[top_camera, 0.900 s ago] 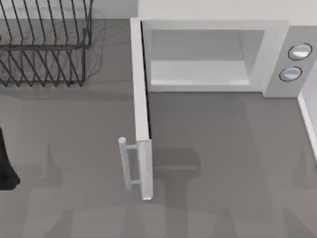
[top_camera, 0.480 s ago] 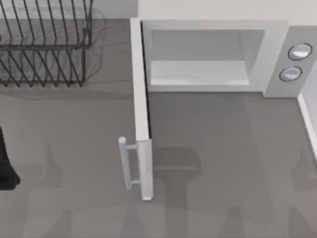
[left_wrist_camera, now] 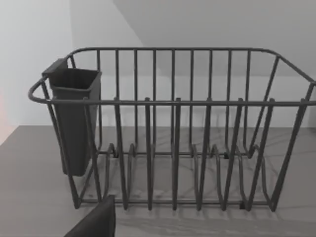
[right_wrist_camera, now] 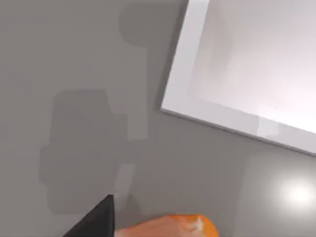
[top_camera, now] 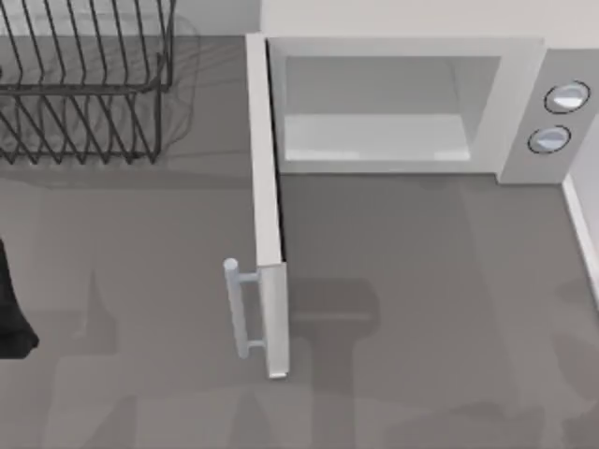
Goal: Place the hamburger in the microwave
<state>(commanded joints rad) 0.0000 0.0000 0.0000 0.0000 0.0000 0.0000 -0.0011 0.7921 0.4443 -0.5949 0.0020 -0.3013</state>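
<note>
Judging by its look, we took the hamburger [right_wrist_camera: 170,225] for light and soft, best pinched gently across the bun's sides. It sat beside our right claw's finger [right_wrist_camera: 96,219], near the microwave [top_camera: 402,103]; whether that claw pinched it, we could not tell.

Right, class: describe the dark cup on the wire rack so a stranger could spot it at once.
Find the black wire dish rack at the table's far left corner. On one end of it hangs the cutlery cup, hooked over the top rail. It is the rack's single solid-walled part; everything else is thin bars.
</note>
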